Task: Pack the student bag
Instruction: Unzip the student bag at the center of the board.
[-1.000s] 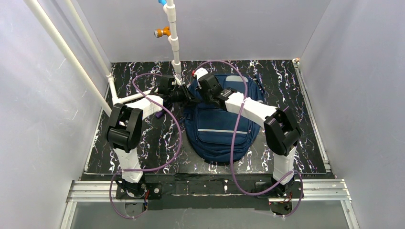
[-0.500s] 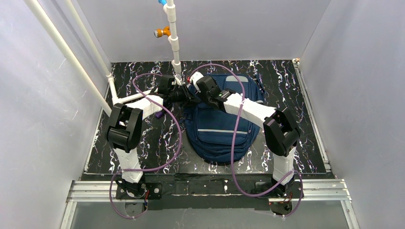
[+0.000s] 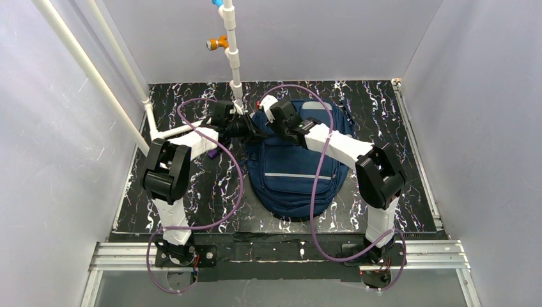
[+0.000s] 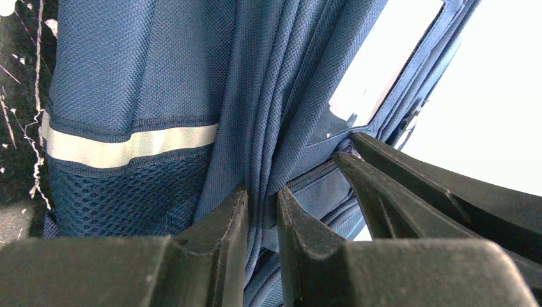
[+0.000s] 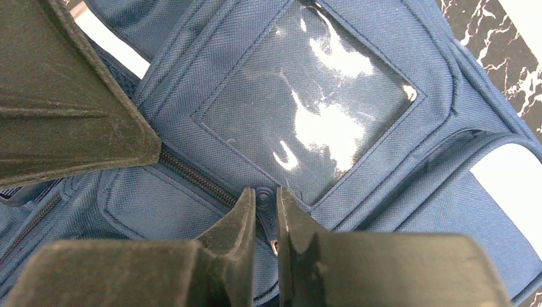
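Fingers [image 5: 238, 224] of the right gripper [image 5: 265, 197] are pressed nearly together on the zip pull [image 5: 267, 221], just below the clear window [image 5: 307, 109]. The left gripper [image 4: 262, 192] pinches a fold of the bag [image 3: 294, 173] at its left side. The bag lies flat on the middle of the table [image 3: 198, 185], its top end away from the arms. Since the earlier views the right arm leaned toward the left gripper, then swung slightly back rightward. The left arm has not moved. That suggests a fresh hold on the pull, with the zip not yet run open.
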Robot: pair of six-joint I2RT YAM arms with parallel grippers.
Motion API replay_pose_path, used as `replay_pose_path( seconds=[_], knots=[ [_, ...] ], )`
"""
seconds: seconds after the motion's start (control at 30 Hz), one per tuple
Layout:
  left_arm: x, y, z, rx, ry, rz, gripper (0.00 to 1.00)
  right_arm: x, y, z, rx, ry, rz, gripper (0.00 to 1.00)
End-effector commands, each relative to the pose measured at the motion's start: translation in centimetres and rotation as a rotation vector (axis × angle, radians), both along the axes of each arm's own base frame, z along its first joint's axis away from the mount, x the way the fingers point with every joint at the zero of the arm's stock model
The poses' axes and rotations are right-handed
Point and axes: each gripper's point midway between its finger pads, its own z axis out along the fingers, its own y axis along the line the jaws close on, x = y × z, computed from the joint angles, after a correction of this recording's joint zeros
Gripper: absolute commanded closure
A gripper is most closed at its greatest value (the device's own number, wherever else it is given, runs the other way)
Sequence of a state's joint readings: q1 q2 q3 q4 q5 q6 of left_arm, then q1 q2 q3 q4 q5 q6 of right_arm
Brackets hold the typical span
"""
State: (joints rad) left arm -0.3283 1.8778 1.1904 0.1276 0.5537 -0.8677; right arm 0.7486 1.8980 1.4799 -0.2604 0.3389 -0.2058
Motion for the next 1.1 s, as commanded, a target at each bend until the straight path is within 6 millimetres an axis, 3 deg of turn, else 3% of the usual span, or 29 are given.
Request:
replay_pose_path(
  seconds=[0.0, 0.07, 0.4, 0.5, 0.57, 0.67, 0.73, 0.9, 1.07],
  knots=[
    [-0.5, -1.5, 1.4, -0.050, -0.012, -0.063, 1.00, 0.0, -2.1, -1.4, -0.052, 0.023, -0.040, 0.88],
    [-0.6, -1.6, 1.3, -0.051, -0.008, -0.066, 1.00, 0.4, -2.0, -0.8, -0.037, 0.002, -0.054, 0.99],
    [-0.4, -1.8, 0.9, -0.064, 0.019, -0.063, 1.00, -0.8, 4.7, 4.3, 0.483, 0.089, -0.076, 0.99],
    [-0.6, -1.8, 1.2, -0.067, 0.012, -0.072, 1.00, -0.7, 4.2, 5.0, 0.414, 0.059, -0.026, 0.95],
    [-0.8, -1.7, 1.2, -0.066, 0.011, -0.076, 1.00, -0.9, 3.3, 5.1, 0.287, 0.039, 0.055, 0.73],
    [-1.0, -1.8, 0.9, -0.069, 0.020, -0.081, 1.00, -1.0, 1.4, 4.6, 0.097, 0.038, 0.120, 0.53],
    [-1.1, -1.8, 0.9, -0.071, 0.023, -0.085, 1.00, -1.0, 0.6, 4.4, 0.006, 0.012, 0.185, 0.45],
    [-1.2, -1.8, 0.9, -0.073, 0.025, -0.088, 1.00, -1.7, 0.2, 3.6, -0.127, -0.032, 0.372, 0.43],
    [-1.1, -1.8, 1.2, -0.075, 0.019, -0.085, 1.00, -1.6, 0.1, 1.3, -0.201, 0.021, 0.422, 0.51]
  ],
)
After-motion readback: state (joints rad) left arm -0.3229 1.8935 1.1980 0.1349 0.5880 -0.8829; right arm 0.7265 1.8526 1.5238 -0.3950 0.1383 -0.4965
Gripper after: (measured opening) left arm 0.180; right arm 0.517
